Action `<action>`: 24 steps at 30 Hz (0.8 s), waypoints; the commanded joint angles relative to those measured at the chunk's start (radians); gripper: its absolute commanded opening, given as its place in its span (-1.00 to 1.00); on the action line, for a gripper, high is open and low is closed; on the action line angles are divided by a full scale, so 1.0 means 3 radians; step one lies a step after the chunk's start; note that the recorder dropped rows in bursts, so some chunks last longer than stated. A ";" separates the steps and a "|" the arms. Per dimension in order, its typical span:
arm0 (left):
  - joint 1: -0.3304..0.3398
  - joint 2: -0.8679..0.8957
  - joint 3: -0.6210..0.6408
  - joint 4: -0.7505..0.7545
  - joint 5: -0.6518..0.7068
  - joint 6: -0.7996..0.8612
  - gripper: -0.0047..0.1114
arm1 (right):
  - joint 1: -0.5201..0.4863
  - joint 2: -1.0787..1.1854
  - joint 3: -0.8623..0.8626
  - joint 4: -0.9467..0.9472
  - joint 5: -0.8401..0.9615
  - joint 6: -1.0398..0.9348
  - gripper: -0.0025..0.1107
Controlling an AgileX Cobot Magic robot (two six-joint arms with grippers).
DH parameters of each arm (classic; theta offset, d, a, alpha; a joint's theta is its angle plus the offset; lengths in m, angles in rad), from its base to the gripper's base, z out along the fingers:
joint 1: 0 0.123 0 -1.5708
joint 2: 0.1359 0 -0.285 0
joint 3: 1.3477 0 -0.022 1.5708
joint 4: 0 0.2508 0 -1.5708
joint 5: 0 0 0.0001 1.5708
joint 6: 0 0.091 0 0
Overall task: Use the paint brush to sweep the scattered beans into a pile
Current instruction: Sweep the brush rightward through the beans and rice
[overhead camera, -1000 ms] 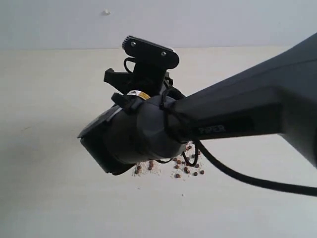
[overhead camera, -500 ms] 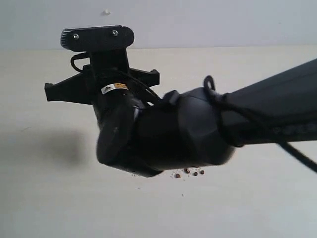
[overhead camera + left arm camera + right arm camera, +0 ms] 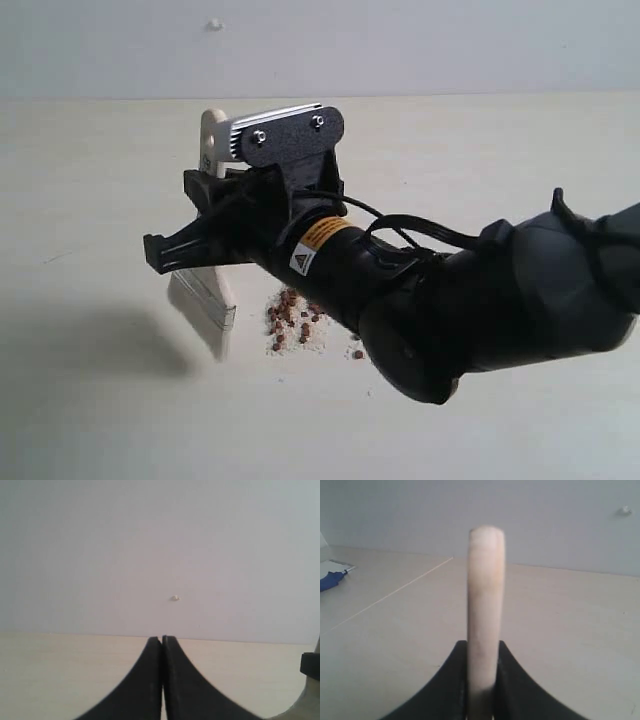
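Now the right arm has swung to the left, clearing what it masked a second ago. Then only a loose strew of beans showed under its wrist, and the brush did not show at all. The beans still lie loosely scattered mid-counter, mixed with whitish crumbs, with more to the right, mostly hidden by the arm. By my reading no stroke has gathered them yet, and all still need sweeping. The paint brush stands tilted just left of the beans, bristles down; whether they touch the counter is too blurred to tell. The right claw is clamped narrowly on its handle. The right wrist view confirms that grip, with the pale wood rising between the jaws, yet it shows no beans. Only the left wrist view shows the left claw, pressed fully together on nothing and facing the far wall.
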 commanded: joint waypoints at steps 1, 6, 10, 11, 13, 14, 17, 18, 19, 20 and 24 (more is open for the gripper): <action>0.0006 -0.0022 0.0011 0.0012 0.0001 -0.0025 -0.92 | -0.0173 -0.0008 0.0017 -0.0253 0.0022 0.0273 -0.96; 0.0006 -0.0022 0.0011 0.0012 0.0001 -0.0025 -0.92 | -0.0173 -0.0008 0.0017 -0.0360 0.0341 0.0344 -0.96; 0.0006 -0.0022 0.0011 0.0012 0.0001 -0.0025 -0.92 | -0.0173 -0.0008 0.0017 -0.0401 0.0461 0.0344 -0.96; 0.0006 -0.0022 0.0011 0.0012 0.0001 -0.0025 -0.92 | -0.0173 -0.0008 0.0017 -0.0401 0.0467 0.0331 -0.96; 0.0006 -0.0022 0.0011 0.0012 0.0001 -0.0025 -0.92 | -0.0173 -0.0008 0.0017 -0.0401 0.0485 0.0331 -0.96; 0.0006 -0.0022 0.0011 0.0012 0.0001 -0.0025 -0.92 | -0.0182 -0.0008 0.0017 -0.0401 0.0485 0.0292 -0.96; 0.0006 -0.0022 0.0011 0.0012 0.0001 -0.0025 -0.92 | -0.0196 -0.0008 0.0017 -0.0465 0.0485 0.0315 -0.96; 0.0006 -0.0022 0.0011 0.0012 0.0001 -0.0025 -0.92 | -0.0213 -0.0008 0.0017 -0.0520 0.0485 0.0340 -0.96; 0.0006 -0.0022 0.0011 0.0012 0.0001 -0.0025 -0.92 | -0.0233 -0.0008 0.0017 -0.0613 0.0485 0.0354 -0.96; 0.0006 -0.0022 0.0011 0.0012 0.0001 -0.0025 -0.92 | -0.0251 -0.0008 0.0017 -0.0685 0.0485 0.0409 -0.96; 0.0006 -0.0022 0.0011 0.0012 0.0001 -0.0025 -0.92 | -0.0323 -0.0008 0.0021 -0.0934 0.0520 0.0625 -0.96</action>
